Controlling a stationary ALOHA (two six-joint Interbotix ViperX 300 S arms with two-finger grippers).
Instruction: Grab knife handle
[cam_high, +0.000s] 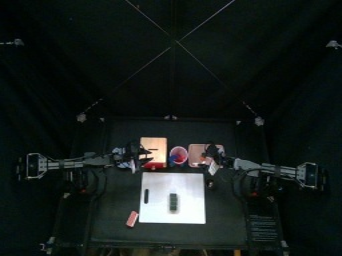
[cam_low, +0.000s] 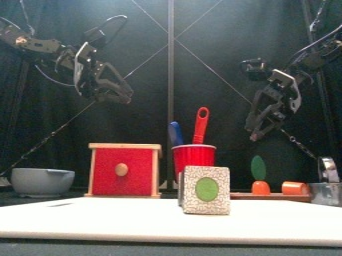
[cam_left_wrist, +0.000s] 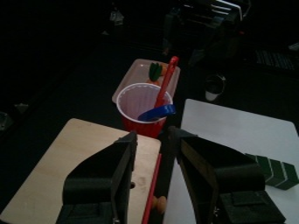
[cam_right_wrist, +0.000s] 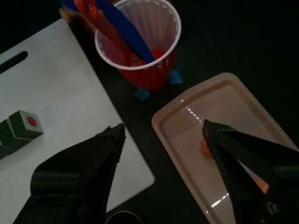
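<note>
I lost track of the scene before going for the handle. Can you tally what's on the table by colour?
Red: 4 - cup, utensil in the cup, box, small block
Blue: 1 - utensil in the cup
Orange: 2 - small pieces on the pink tray
Pink: 1 - tray
Grey: 2 - bowl, small metal pail
White: 1 - cutting board
Green-marked: 1 - row of small blocks
Total: 12

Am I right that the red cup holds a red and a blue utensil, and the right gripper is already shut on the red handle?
Not quite. The red cup does hold a red utensil and a blue utensil, but the right gripper is open and apart from the cup, holding nothing. The right wrist view shows this.
</note>
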